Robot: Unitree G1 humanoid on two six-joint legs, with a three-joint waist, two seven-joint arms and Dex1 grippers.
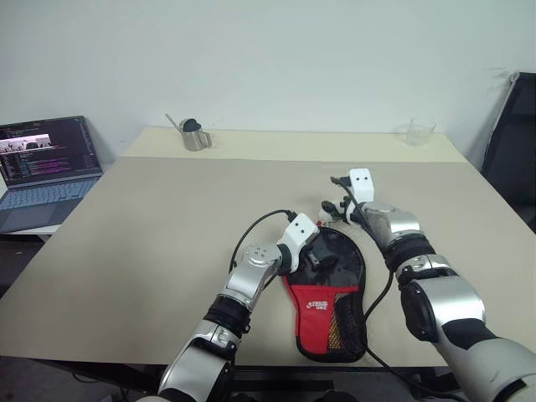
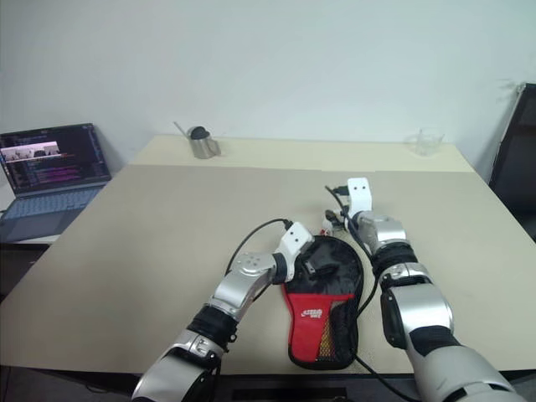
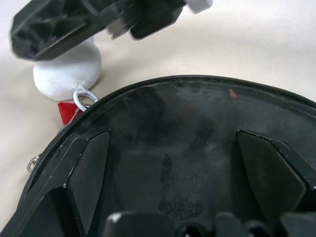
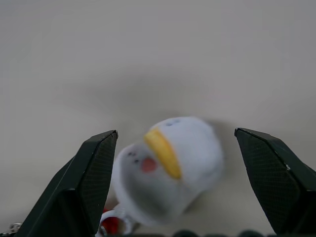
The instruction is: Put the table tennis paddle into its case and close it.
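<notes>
Both grippers sit at the round end of the case (image 1: 329,293), and both stand wide open with nothing held. Left gripper (image 1: 322,251) hangs over the round black end from the robot's left, its spread fingers (image 3: 89,175) just above the dark glossy surface there. Right gripper (image 1: 342,209) is just past that same end, its fingers (image 4: 94,173) spread to either side of a small white charm (image 4: 165,168) with a yellow band and a red dot, not touching it.

The case lies flat near the table's front edge. Its long axis runs from the front edge toward the far wall: the round black end points away from the robot, and the narrow red panel with the white logo and the black mesh pocket points back toward it. Whether the dark surface under the left gripper is the paddle or only the case cannot be told.

The left wrist view shows what the head views do not: the charm hangs on a metal ring by a red tab at the case's rim.

The table (image 1: 151,226) is pale beige. Far beyond the case, a metal cup (image 1: 194,134) and a clear glass (image 1: 420,131) stand near a plain white wall. Well to the left of the case sits an open laptop (image 1: 46,167), and to the far right a dark chair (image 1: 511,151).
</notes>
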